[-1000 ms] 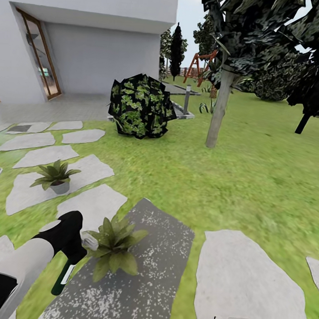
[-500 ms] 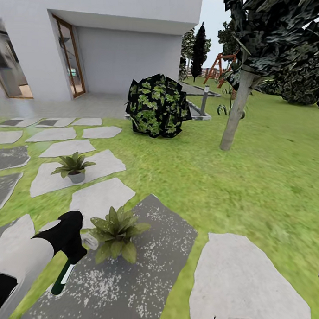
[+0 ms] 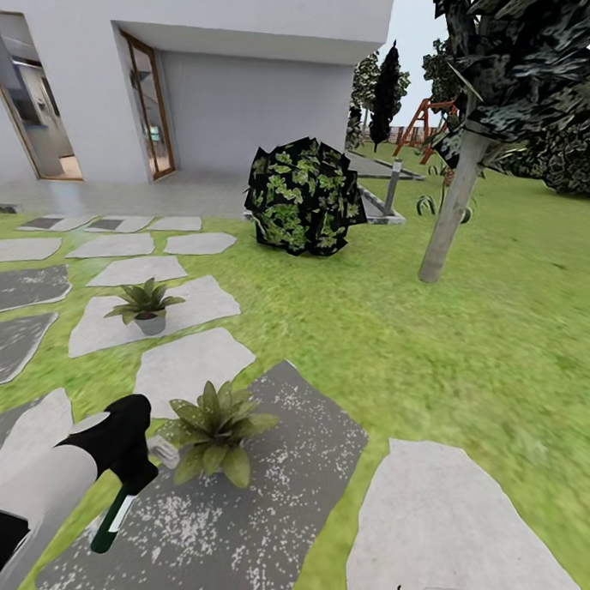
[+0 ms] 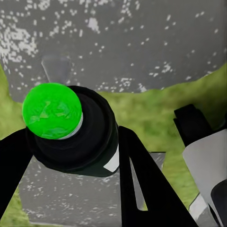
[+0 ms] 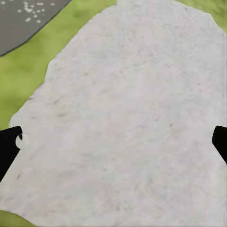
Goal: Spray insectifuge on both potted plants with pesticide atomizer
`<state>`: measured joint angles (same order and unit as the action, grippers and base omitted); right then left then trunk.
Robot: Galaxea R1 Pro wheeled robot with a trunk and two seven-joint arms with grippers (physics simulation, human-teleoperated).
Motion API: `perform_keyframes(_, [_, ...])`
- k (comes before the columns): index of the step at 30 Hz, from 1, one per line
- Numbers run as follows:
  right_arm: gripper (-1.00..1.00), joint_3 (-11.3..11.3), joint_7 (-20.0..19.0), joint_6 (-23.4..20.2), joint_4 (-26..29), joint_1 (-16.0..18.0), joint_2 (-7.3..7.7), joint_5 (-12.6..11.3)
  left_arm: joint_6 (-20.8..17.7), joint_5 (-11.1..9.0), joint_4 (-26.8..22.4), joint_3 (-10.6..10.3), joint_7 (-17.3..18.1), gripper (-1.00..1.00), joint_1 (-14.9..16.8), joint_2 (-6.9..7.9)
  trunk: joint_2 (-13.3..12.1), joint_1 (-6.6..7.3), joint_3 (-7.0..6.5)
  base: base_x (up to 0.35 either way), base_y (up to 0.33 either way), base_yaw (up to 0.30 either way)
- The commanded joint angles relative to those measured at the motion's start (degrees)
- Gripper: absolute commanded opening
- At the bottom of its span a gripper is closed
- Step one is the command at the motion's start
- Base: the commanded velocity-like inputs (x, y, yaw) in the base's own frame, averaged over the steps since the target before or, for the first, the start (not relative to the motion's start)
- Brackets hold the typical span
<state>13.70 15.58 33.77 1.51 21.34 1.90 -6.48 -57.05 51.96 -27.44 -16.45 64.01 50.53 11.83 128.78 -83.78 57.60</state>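
1. Low at the near left, the left gripper (image 3: 131, 468) was clamped around the pesticide atomizer (image 3: 114, 517), its dark-green body hanging down below the black fingers and its whitish head (image 3: 163, 451) pointing right.
2. That head sat just beside the nearer potted plant (image 3: 212, 430), which stood on a dark speckled stepping stone (image 3: 259, 517).
3. Farther off to the left, the second potted plant (image 3: 146, 306) stood on a pale stepping stone (image 3: 200, 301).
4. From the left wrist, the bottle (image 4: 75, 132) showed between the black fingers (image 4: 142, 189).
5. The right gripper (image 5: 113, 142) hung with its fingertips spread wide over a pale stone (image 5: 123, 118), holding nothing.
6. Beyond the lawn (image 3: 465, 337), a dark leafy bush (image 3: 303, 197) stood before the white house (image 3: 235, 86).
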Motion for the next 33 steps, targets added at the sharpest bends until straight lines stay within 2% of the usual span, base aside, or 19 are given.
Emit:
perform_keyframes(1, [1.0,0.53,0.07,0.16,-0.01,0.02,0.06,-0.56,-0.34,0.43,0.05,-0.23,0.57,-1.0,0.01,0.04,0.02,0.01,0.05,0.0,0.0,0.0])
perform_keyframes(12, [1.0,0.54,0.07,0.16,0.02,0.02,0.04,-0.7,-0.34,0.43,0.79,-0.26,0.47,-1.0,-0.11,0.45,0.02,0.01,0.05,0.066,-0.049,0.015])
perform_keyframes(16, [1.0,0.56,0.07,0.16,0.04,0.02,-0.06,-0.72,-0.34,0.43,1.01,-0.25,-0.06,-1.0,-1.73,0.56,0.02,0.01,0.05,0.014,-0.01,0.248])
perform_keyframes(19, [1.0,0.59,0.07,0.17,0.02,0.02,-0.13,-0.69,-0.34,0.12,1.19,-0.19,-1.47,-1.0,-2.06,0.56,0.02,0.01,0.05,0.001,-0.001,0.275])
perform_keyframes(24, [1.0,0.57,0.07,0.16,0.05,0.02,-0.14,-0.72,-0.34,-0.54,1.15,-0.05,-1.6,-1.0,-2.1,0.18,0.02,0.01,0.05,0.0,-0.001,0.276])
perform_keyframes(33, [1.0,0.54,0.07,0.17,0.06,0.02,-0.13,-0.73,-0.34,-4.79,1.07,0.1,-1.46,-1.0,-2.1,0.08,0.02,0.01,0.05,0.061,-0.213,0.052])
